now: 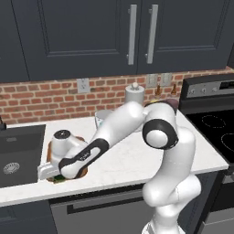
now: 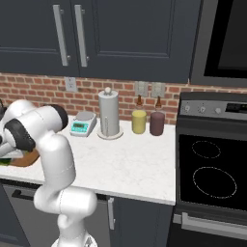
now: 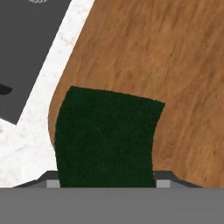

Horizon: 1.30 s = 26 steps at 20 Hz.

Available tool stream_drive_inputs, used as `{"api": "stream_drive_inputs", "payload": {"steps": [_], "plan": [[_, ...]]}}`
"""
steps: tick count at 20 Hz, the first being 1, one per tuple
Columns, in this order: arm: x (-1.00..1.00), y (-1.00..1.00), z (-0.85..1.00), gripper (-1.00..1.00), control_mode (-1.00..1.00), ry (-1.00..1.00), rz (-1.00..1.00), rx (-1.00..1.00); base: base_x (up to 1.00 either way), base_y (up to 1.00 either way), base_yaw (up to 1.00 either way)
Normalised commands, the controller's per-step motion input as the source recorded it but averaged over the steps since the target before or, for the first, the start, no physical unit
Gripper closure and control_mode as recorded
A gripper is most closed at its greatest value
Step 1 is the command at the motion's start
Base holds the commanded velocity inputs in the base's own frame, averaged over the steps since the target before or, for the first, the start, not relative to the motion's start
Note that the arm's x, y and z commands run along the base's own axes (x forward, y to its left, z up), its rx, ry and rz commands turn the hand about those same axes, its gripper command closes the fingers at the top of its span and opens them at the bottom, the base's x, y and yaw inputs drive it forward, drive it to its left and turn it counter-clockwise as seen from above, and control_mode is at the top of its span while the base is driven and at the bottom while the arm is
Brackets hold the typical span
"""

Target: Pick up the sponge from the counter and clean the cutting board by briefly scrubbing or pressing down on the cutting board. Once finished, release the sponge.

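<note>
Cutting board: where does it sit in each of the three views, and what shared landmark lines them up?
Left base view: cutting board at lower left beside the sink, mostly hidden under the arm.
Right base view: a brown sliver at the far left edge, behind the arm.
Hand view: fills the upper right, sponge on it.
Shared landmark: white counter.

The white arm (image 1: pixel 137 123) is bending low and reaching out to its left, elbow raised, wrist angled downward. Its gripper (image 1: pixel 57 176) is pointing down, fingers clamping a sponge (image 3: pixel 105 140).
</note>
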Motion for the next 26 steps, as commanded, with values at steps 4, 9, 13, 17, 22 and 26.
{"api": "stream_drive_inputs", "payload": {"steps": [4, 9, 13, 17, 22, 26], "plan": [[0.23, 0.0, 0.0, 1.0, -1.0, 0.0, -0.02, 0.0, 0.0, 0.0, 0.0], [0.05, 0.0, 0.01, 1.0, -1.0, 0.0, 0.0, 0.0, 0.0, 0.0, 0.0], [0.0, 0.0, 0.02, 1.0, -1.0, -0.01, 0.0, 0.0, 0.0, 0.0, 0.0], [0.13, 0.0, 0.0, 1.0, -1.0, 0.0, 0.0, 0.0, 0.0, 0.0, 0.0], [0.27, 0.0, 0.0, 1.0, -1.0, 0.0, 0.0, 0.0, 0.0, 0.0, 0.0], [0.34, 0.0, 0.0, 1.0, -1.0, 0.0, 0.0, 0.0, 0.0, 0.0, 0.0]]}}
